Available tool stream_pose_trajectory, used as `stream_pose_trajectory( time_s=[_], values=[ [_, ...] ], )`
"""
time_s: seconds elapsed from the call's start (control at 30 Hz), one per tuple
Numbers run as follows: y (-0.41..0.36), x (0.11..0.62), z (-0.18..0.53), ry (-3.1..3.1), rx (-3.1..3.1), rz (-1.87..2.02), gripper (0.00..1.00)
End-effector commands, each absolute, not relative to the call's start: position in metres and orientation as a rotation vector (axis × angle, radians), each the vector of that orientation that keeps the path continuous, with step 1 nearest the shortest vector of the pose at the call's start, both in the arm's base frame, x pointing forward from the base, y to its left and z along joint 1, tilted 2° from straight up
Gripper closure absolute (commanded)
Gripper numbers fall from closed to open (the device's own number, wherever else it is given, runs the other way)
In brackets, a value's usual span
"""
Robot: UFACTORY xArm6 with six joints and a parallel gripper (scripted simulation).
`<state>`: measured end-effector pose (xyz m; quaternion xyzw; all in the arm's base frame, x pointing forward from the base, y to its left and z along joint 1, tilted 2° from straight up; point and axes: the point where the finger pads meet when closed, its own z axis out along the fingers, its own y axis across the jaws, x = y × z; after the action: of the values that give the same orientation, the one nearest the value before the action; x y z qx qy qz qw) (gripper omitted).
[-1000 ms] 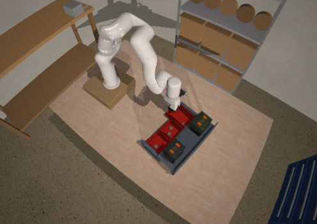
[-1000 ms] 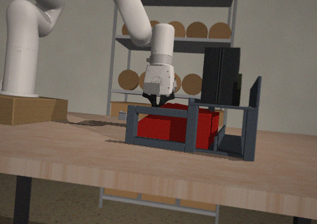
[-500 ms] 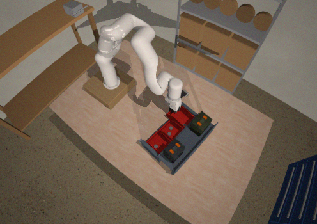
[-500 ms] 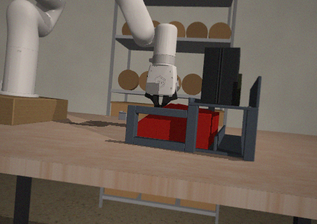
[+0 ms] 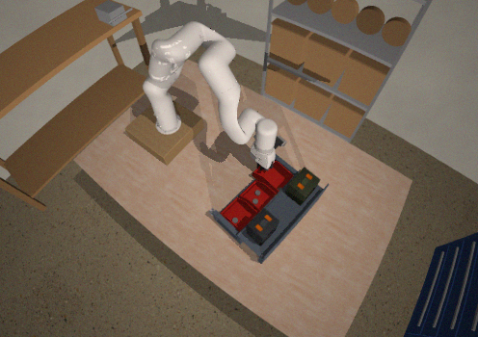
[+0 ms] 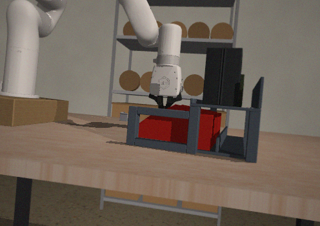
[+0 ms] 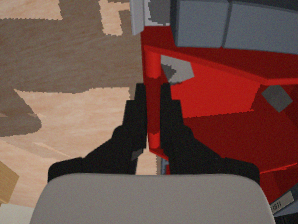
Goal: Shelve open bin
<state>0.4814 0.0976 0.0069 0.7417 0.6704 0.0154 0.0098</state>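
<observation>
My gripper is shut on the wall of a red open bin, at the end nearest the arm. The bin lies at the far end of a row of three red bins in the grey shelf on the table. In the side view the gripper stands just above the shelf's top rail, and the bin's top edge pokes slightly above that rail. In the wrist view the fingers pinch the red wall, and the bin looks tilted, with grey parts inside.
Two other red bins stand in the row, with grey parts in them. Two dark boxes sit on the shelf's board; one shows tall in the side view. The arm's base block stands behind.
</observation>
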Motion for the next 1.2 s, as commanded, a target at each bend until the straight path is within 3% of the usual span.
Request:
stream_pose_trajectory(
  time_s=[0.0, 1.17],
  values=[
    [0.098, 0.484, 0.008, 2.092, 2.314, 0.053, 1.00],
    [0.096, 0.503, 0.009, 2.092, 2.314, 0.053, 1.00]
  ],
)
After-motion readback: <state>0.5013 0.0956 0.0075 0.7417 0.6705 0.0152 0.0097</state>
